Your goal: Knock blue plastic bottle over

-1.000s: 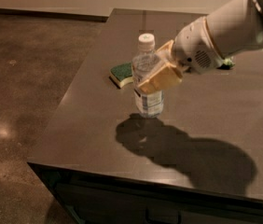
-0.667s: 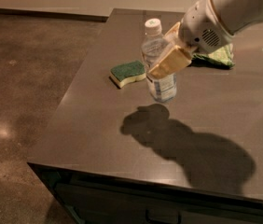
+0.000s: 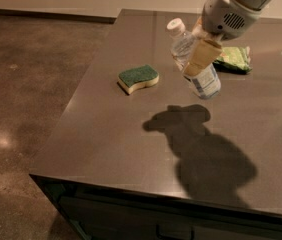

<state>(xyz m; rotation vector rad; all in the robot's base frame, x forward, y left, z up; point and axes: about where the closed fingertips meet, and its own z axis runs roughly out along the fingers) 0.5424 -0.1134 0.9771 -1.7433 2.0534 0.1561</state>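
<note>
One worktop (image 3: 106,134): a dark, flat surface by which the sponge and the snack bag are carried; a broad shadow (image 3: 201,149) is cast on its near right part.
Arm (image 3: 228,14): a white housing is seen reaching in from the far right corner, above the worktop.
Gripper (image 3: 196,69): it is placed over the far right part of the worktop and appears clamped around the blue plastic bottle (image 3: 207,82); one tan finger (image 3: 202,55) is laid across the bottle's near side, and the other is hidden behind it.
Bottle position: the blue plastic bottle is held inside the gripper, between the sponge and the snack bag, and is tilted; its white cap (image 3: 175,26) is pointed far and left, its base near and right. The base does not touch the worktop.
Deciding relation: the bottle's long axis is crossed by the finger at about mid-body, so a fall is judged to depend on a release or on more tipping to the left.
Snack bag (image 3: 233,58): a green bag is laid flat just right of the bottle, partly hidden by the gripper.
Sponge (image 3: 138,78): a green-topped sponge is laid left of the bottle, apart from it.
</note>
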